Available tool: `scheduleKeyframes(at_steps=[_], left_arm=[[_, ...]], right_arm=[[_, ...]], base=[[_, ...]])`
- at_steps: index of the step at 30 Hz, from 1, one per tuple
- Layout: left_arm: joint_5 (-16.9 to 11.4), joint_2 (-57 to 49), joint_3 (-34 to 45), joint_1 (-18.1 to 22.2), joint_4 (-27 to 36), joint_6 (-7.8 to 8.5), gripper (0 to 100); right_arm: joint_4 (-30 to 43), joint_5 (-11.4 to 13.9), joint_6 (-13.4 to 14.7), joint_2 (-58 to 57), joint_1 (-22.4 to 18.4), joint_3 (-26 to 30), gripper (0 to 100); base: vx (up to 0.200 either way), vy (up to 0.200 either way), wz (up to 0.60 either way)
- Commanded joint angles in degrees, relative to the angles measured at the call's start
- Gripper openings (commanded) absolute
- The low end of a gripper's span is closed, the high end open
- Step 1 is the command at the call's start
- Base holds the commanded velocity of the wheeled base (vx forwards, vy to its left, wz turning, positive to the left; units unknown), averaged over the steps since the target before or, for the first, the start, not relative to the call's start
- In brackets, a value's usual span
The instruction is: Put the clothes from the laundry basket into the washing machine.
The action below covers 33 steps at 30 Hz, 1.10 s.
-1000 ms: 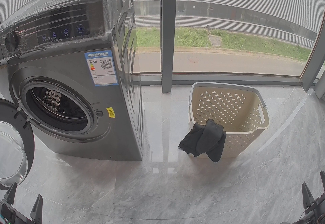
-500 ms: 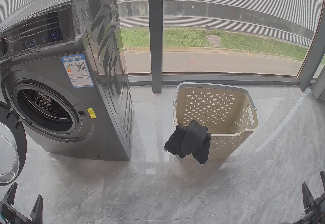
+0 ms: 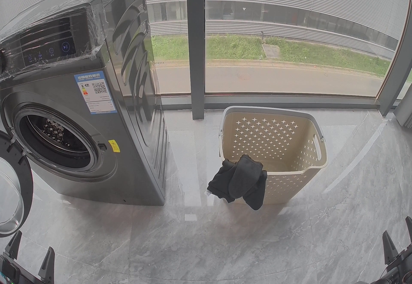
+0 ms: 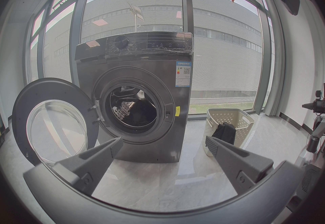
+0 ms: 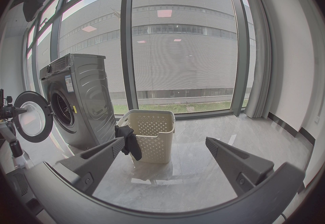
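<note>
A cream laundry basket (image 3: 300, 134) stands on the floor before the window, right of the washing machine (image 3: 81, 96). A dark garment (image 3: 239, 182) hangs over the basket's near left rim, also seen as the dark garment (image 5: 128, 138) and the dark garment (image 4: 225, 132). The machine's round door (image 3: 13, 194) is swung open to the left, and the drum (image 4: 132, 108) is exposed. My left gripper (image 4: 164, 143) is open and holds nothing, low at the near left. My right gripper (image 5: 164, 143) is open and holds nothing, low at the near right, well short of the basket (image 5: 150, 130).
A dark window post (image 3: 195, 36) rises behind, between machine and basket. The grey marble floor (image 3: 223, 242) between me and the basket is bare. Glass window wall runs along the back.
The whole head view has shifted over the last second, so machine and basket sit farther left in the picture; between half a second ago and now hardly anything differs. Both grippers stay open.
</note>
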<state>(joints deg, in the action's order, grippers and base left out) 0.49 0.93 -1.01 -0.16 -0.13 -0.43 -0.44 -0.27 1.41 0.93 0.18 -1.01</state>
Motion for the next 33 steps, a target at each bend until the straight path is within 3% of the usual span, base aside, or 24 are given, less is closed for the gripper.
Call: scheduleKeyframes(at_steps=[1, 9, 12, 14, 16, 18, 22, 25, 33], left_arm=[[0.04, -0.93, 0.92, -0.02, -0.04, -0.01, 100], [0.57, -0.93, 0.92, -0.02, -0.04, -0.45, 100], [0.3, -0.93, 0.92, 0.16, 0.05, 1.13, 100], [0.39, -0.93, 1.01, -0.02, -0.04, 0.08, 100], [0.39, -0.93, 0.92, -0.02, -0.04, 0.08, 100], [0.13, -0.93, 0.92, -0.02, 0.05, 1.22, 100], [0.57, -0.93, 0.92, -0.02, -0.04, -0.45, 100], [0.13, -0.93, 0.92, -0.02, -0.13, 0.25, 100], [-0.05, -0.93, 0.92, -0.02, -0.04, -0.01, 100]], right_arm=[[0.0, 0.0, -0.01, -0.93, -0.01, 1.01, 100], [-0.09, 0.0, -0.01, -0.93, -0.01, 1.01, 100], [0.0, 0.0, -0.01, -0.93, -0.01, 1.01, 100], [0.0, 0.0, -0.01, -0.93, -0.01, 1.01, 100], [0.0, 0.0, -0.01, -0.93, -0.01, 1.01, 100], [0.0, 0.0, -0.01, -0.93, -0.01, 1.01, 100], [0.0, 0.0, -0.01, -0.93, -0.01, 1.01, 100], [0.0, 0.0, 0.08, -0.93, -0.01, 1.01, 100], [0.0, 0.0, -0.01, -0.93, -0.01, 1.01, 100]], base=[[0.0, 0.0, 0.0], [0.0, 0.0, 0.0], [0.0, -0.133, 0.0], [0.0, -0.1, 0.0], [0.0, 0.0, 0.0], [0.0, 0.0, 0.0], [0.0, 0.0, 0.0], [0.0, 0.0, 0.0], [0.0, 0.0, 0.0]])
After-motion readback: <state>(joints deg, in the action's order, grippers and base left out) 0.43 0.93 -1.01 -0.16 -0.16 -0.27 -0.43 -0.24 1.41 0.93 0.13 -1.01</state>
